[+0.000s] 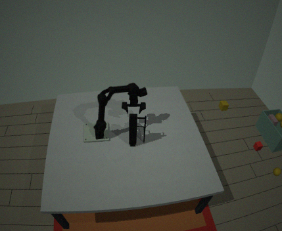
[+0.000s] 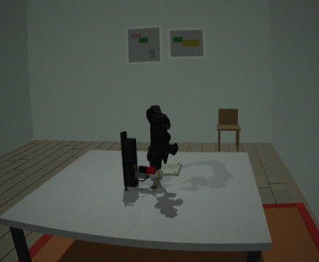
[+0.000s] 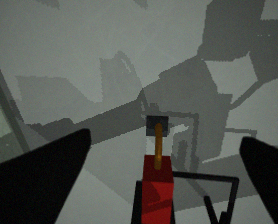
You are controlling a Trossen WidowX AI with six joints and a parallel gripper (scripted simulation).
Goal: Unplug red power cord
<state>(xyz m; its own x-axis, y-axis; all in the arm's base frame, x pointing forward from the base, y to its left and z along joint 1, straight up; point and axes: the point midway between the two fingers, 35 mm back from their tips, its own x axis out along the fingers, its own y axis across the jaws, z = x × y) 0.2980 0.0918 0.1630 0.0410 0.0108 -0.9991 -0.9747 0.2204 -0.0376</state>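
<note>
The black power strip (image 1: 133,131) (image 2: 131,162) stands upright on the table. The plug, red at the rear (image 2: 151,170) (image 3: 157,202) and black at the front, lies level at the strip's side. Its black end is very close to the strip; whether any part is still inside the socket I cannot tell. An orange-brown cord (image 2: 158,178) (image 3: 158,147) runs from its red end down to a small dark block (image 2: 153,187) (image 3: 157,125). My gripper (image 1: 135,111) (image 2: 165,161) (image 3: 162,139) is wide open, above and back from the plug, with nothing between its fingers. The plug is hidden in the top view.
A thin black wire frame (image 1: 144,129) (image 2: 143,180) (image 3: 205,176) stands beside the strip and under the plug. The arm's pale base plate (image 1: 89,132) (image 2: 175,170) lies on the table (image 1: 128,177) (image 2: 208,223). A teal bin (image 1: 272,136) and toys are on the floor.
</note>
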